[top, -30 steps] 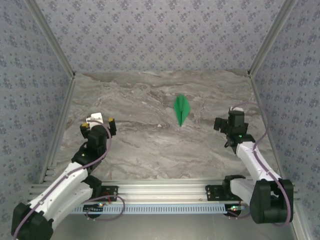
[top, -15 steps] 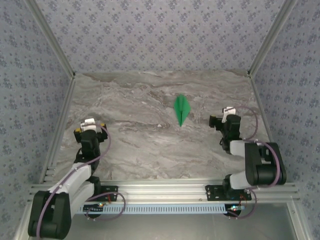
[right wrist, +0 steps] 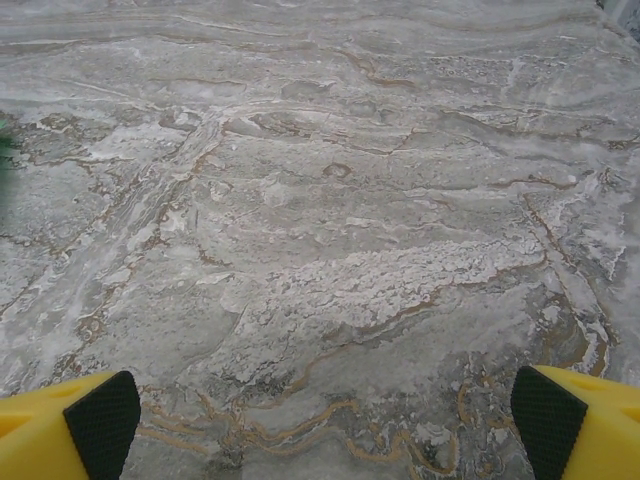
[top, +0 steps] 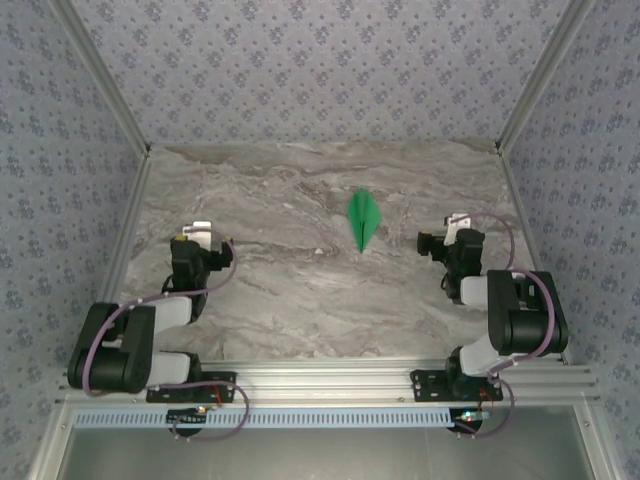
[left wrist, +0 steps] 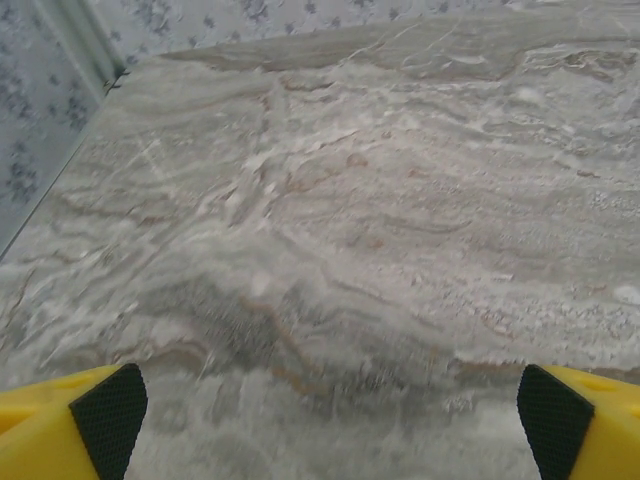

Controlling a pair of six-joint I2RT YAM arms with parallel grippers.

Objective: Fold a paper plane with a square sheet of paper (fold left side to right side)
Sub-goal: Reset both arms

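The paper plane (top: 363,219), a slim bright green dart with its narrow tip toward the near edge, lies flat in the middle of the marble table (top: 300,290). A blurred sliver of green shows at the left edge of the right wrist view. My left gripper (top: 198,245) sits folded back at the near left, well to the left of the plane. It is open, and the left wrist view shows its yellow fingers (left wrist: 75,425) wide apart over bare marble. My right gripper (top: 447,242) rests at the near right, to the right of the plane, open with nothing between its fingers (right wrist: 575,420).
Patterned walls enclose the table on three sides, with metal posts (top: 115,255) at the corners. An aluminium rail (top: 320,380) carrying both arm bases runs along the near edge.
Both arms have folded back toward their bases. The left gripper swung across the near left and now sits slightly farther back. The green plane has not moved.
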